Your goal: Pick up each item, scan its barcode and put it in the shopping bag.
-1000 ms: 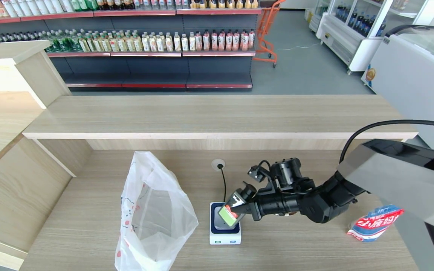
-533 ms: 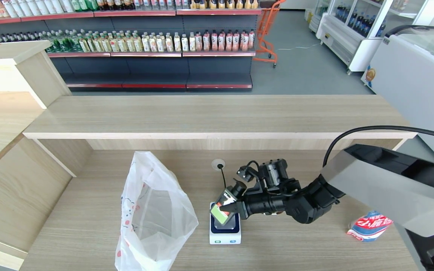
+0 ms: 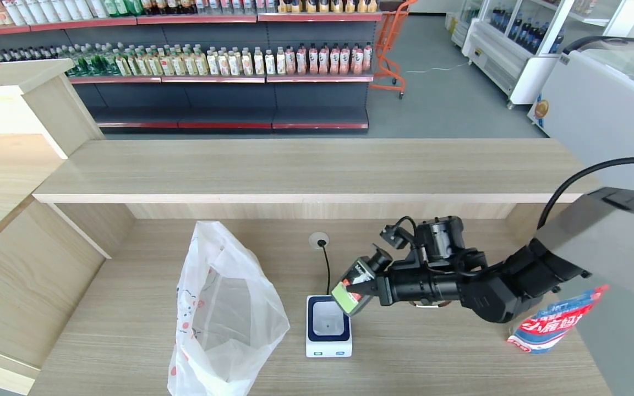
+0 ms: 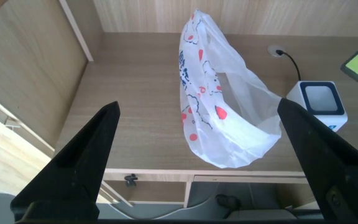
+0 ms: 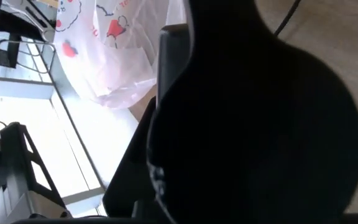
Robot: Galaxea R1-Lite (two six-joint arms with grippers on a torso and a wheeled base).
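White thin plastic, printed with red shapes: the bag (image 3: 229, 313) stands with its mouth open on the left half of the tabletop (image 3: 432, 363), its base close to the near edge. The left gripper (image 4: 199, 107) hangs above that near edge, on the bag's near side, and its two black fingers (image 4: 82, 162) are spread wide apart with the bag showing between them.

To the right of the bag, apart from it, the scanner (image 3: 328, 333) sits around the middle of the tabletop. It is a small white box with a dark-framed window facing up. A black cable (image 3: 327, 269) runs from its far side to a round grommet (image 3: 318, 240) near the far edge.

Just right of the scanner and above it, the pack (image 3: 344, 294) is in the air, tilted, its green and red face turned up. Its low corner lies over the scanner's far right corner in the head view. The right gripper (image 3: 360, 280) reaches in from the right, slanting down above the tabletop, and its fingers pinch the pack at the upper end.

Further right, near the right edge, a red, white and blue pouch (image 3: 551, 327) lies flat on the tabletop, partly hidden by the right arm.
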